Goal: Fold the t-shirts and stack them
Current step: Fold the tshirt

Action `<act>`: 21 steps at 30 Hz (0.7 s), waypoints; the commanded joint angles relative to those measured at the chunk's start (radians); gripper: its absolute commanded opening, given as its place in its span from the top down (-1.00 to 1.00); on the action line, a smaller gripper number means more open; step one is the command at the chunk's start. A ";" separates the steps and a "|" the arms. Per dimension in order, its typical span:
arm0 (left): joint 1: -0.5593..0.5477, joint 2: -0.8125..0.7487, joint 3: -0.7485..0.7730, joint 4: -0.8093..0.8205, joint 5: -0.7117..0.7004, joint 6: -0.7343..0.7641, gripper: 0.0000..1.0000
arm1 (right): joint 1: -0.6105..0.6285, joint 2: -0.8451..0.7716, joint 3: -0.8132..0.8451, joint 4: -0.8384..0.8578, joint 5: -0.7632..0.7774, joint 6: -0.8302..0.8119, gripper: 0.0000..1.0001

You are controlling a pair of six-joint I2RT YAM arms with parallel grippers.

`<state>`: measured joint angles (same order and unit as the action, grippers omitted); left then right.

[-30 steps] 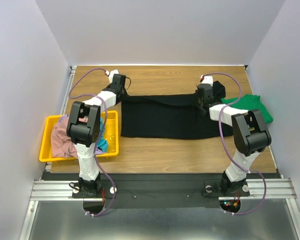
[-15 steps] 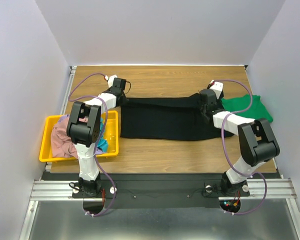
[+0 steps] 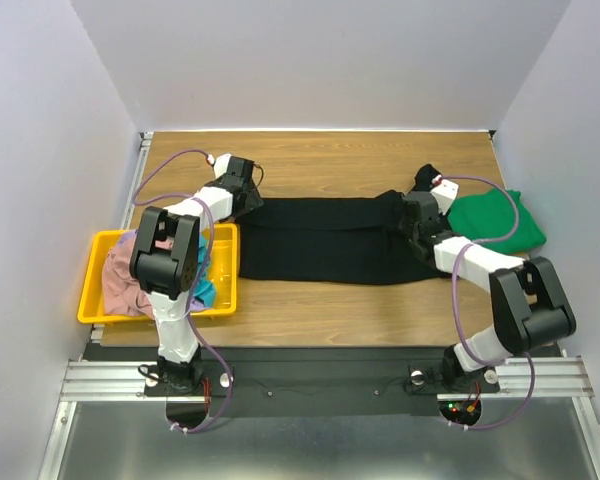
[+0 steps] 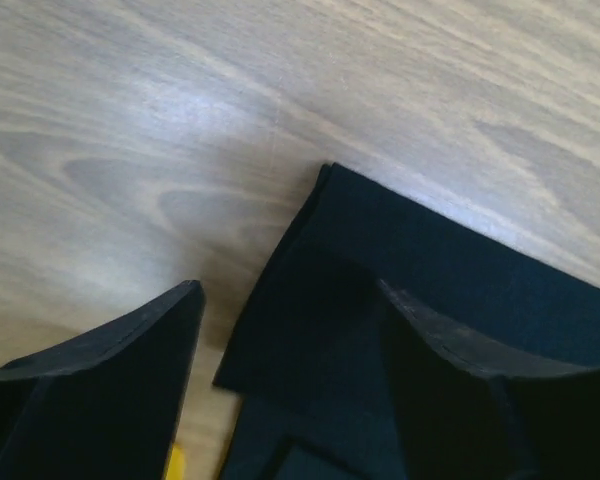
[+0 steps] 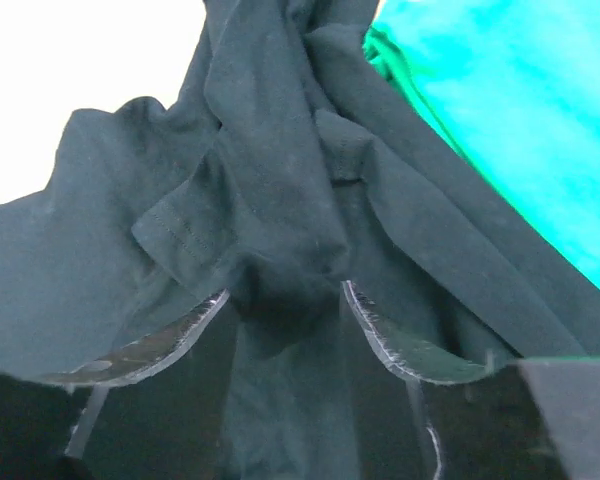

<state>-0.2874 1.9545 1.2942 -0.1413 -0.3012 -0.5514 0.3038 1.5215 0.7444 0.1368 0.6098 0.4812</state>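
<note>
A large black t-shirt [image 3: 320, 240] lies folded into a long band across the middle of the table. My left gripper [image 3: 248, 195] sits low at its far left corner, open; in the left wrist view the flat cloth corner [image 4: 430, 270] lies on the wood between and beyond my left gripper [image 4: 290, 290]. My right gripper [image 3: 413, 212] is over the shirt's bunched right end. There my right gripper [image 5: 282, 290] stands open, a loose fold of black cloth [image 5: 270, 200] between the fingers. A green t-shirt [image 3: 495, 222] [image 5: 520, 110] lies right beside that end.
A yellow bin [image 3: 85, 300] stands at the table's left edge holding a dusty-pink shirt [image 3: 120, 280] and a teal one [image 3: 206, 291]. Bare wooden tabletop [image 3: 330, 160] stretches behind the black shirt, and white walls close in three sides.
Both grippers have opened and let go of the black shirt's far edge. Both moved slightly nearer, the right one also rightward, and the shirt's right end is still bunched.
</note>
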 commanded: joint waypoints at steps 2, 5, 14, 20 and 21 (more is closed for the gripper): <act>-0.045 -0.164 0.007 -0.066 -0.061 -0.001 -0.97 | 0.014 -0.136 0.015 -0.097 0.051 0.037 -0.28; -0.081 -0.212 0.028 -0.096 -0.082 -0.002 -0.97 | 0.012 -0.195 0.058 -0.124 0.015 -0.021 -0.72; -0.137 -0.186 0.039 0.008 0.005 0.033 -0.97 | 0.008 0.007 0.320 -0.195 0.051 -0.096 -1.00; -0.137 -0.075 0.033 0.062 0.066 0.051 -0.97 | -0.052 0.210 0.516 -0.278 0.021 -0.098 -0.99; -0.136 -0.062 0.031 0.065 0.068 0.048 -0.97 | -0.063 0.263 0.571 -0.285 0.019 -0.107 -0.98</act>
<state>-0.4301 1.8477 1.3170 -0.1108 -0.2615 -0.5236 0.2855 1.6909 1.1820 -0.0853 0.6197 0.3985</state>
